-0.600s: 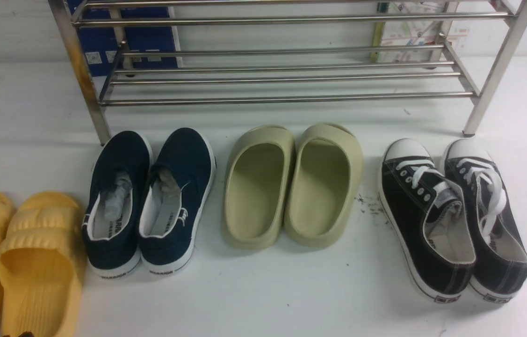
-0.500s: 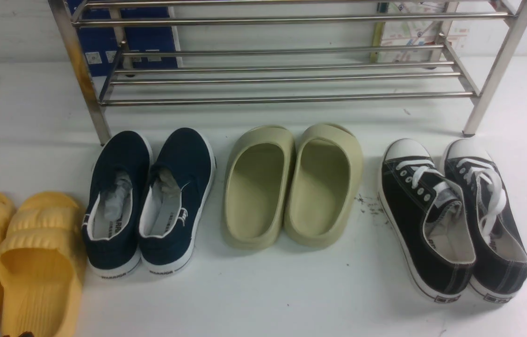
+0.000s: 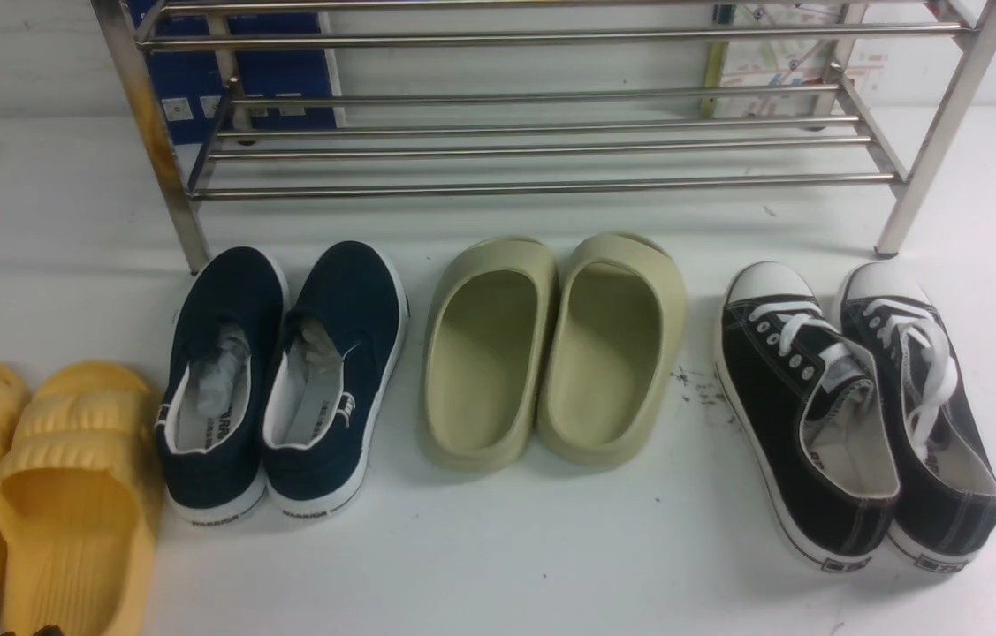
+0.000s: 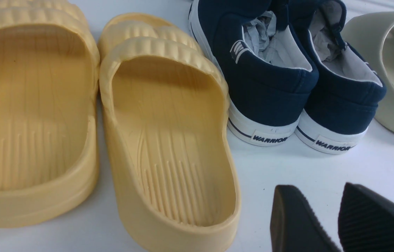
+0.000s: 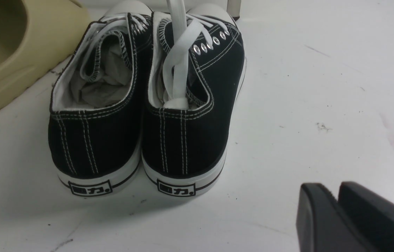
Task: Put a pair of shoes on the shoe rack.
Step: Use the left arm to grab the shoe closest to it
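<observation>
Navy canvas marked my target: the pair of shoes [image 3: 338, 309] stood side by side on the white surface [image 3: 498, 565], left of centre in the front frame. Their toes pointed at the shoe rack [image 3: 533, 187] and their lettered heels faced me, with crumpled paper showing in both openings. The pair was on the surface in front of the rack, not yet on its bars, and the toe of the left shoe lay near the rack's left front leg. The steel rack spanned the upper part of the frame, narrower than the whole row of footwear. Yellow ribbed slides [image 3: 64, 495] filled the lower left corner, just beside the navy heels. Olive slides [image 3: 551, 353] sat at the centre, and black lace-up sneakers [image 3: 851, 415] with white toe caps stood at the right. Through the left wrist camera I saw the left pincer [image 4: 333, 224] hanging behind the navy heels. Its two black fingers [image 4: 298, 224] stood apart with bare surface showing between them, and they gripped nothing. Through the right wrist camera the right pincer [image 5: 338, 217] hung over bare surface near the heels of the black sneakers, its fingers slightly apart and empty.
</observation>
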### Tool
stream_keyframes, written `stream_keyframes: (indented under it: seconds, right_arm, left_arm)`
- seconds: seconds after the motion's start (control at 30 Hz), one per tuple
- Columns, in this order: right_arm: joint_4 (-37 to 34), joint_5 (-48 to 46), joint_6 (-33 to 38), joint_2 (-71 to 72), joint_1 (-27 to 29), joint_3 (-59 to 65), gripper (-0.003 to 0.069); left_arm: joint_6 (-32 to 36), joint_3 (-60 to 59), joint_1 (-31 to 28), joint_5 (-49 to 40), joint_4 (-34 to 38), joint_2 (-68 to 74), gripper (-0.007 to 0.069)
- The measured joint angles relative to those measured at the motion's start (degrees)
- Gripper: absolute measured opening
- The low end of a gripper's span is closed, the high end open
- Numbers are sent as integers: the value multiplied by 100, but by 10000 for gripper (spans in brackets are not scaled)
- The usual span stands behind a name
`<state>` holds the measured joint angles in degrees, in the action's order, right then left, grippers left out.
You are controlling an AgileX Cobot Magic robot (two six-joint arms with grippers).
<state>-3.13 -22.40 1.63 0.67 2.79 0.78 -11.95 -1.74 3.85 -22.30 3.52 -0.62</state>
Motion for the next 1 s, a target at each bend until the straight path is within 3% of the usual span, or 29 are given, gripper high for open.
stream_keyframes:
  seconds: [0.27, 0.63, 0.73, 0.83, 1.0]
  right_arm:
    - [0, 0, 0, 0, 0, 0, 132]
    - [0, 0, 0, 0, 0, 0, 146]
    - [0, 0, 0, 0, 0, 0, 150]
    - [0, 0, 0, 0, 0, 0, 156]
    - [0, 0, 0, 0, 0, 0, 164]
  left_arm:
    - [-2, 0, 0, 626, 273, 0, 218]
    - [-516, 70, 0, 3431, 1226, 0, 228]
    - [-520, 532, 0, 3417, 1237, 0, 230]
    - [-406, 1716, 0, 3039, 1237, 275, 233]
    - [-282, 3826, 0, 1522, 1207, 1619, 237]
